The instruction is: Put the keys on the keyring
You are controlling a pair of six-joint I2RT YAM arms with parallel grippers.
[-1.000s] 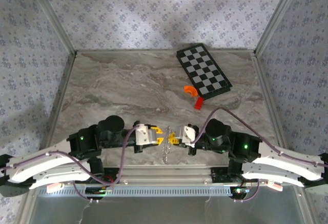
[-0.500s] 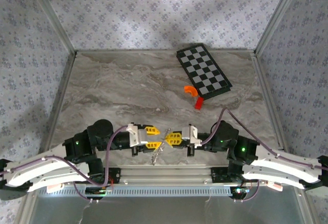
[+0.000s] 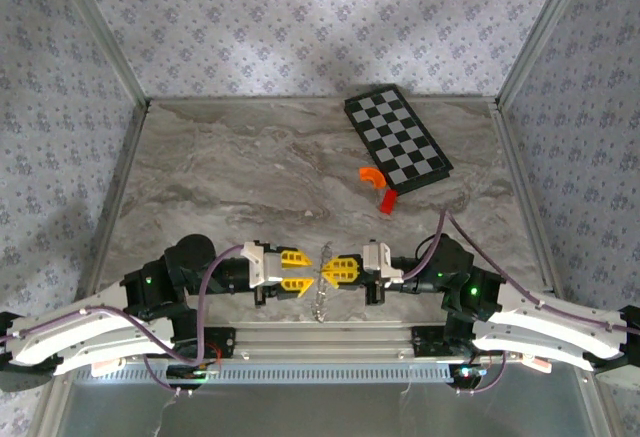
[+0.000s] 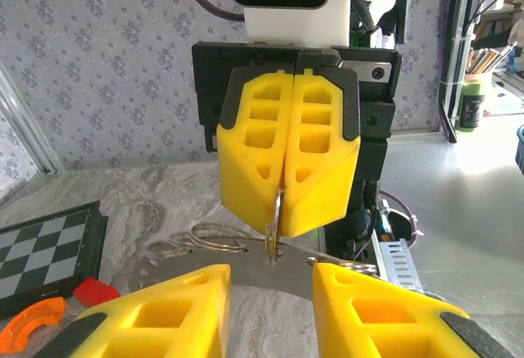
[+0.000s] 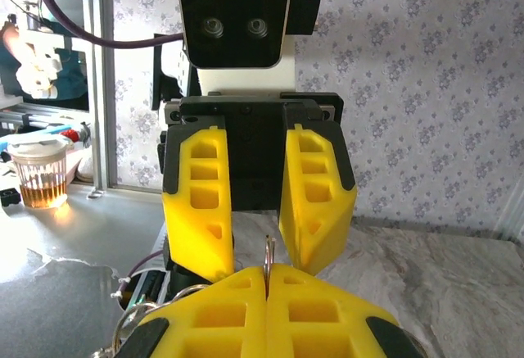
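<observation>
While right end effector (image 4: 283, 217) pinches keyring (image 4: 273, 250), left end effector (image 4: 270, 280) gapes opposite

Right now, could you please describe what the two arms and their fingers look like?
Both arms match: the left arm and right arm have white shells on the lower links, black joints with small green lights, and a purple cable looping along each. The fingers are chunky yellow wedges with cut-out windows, on black mounts.
</observation>
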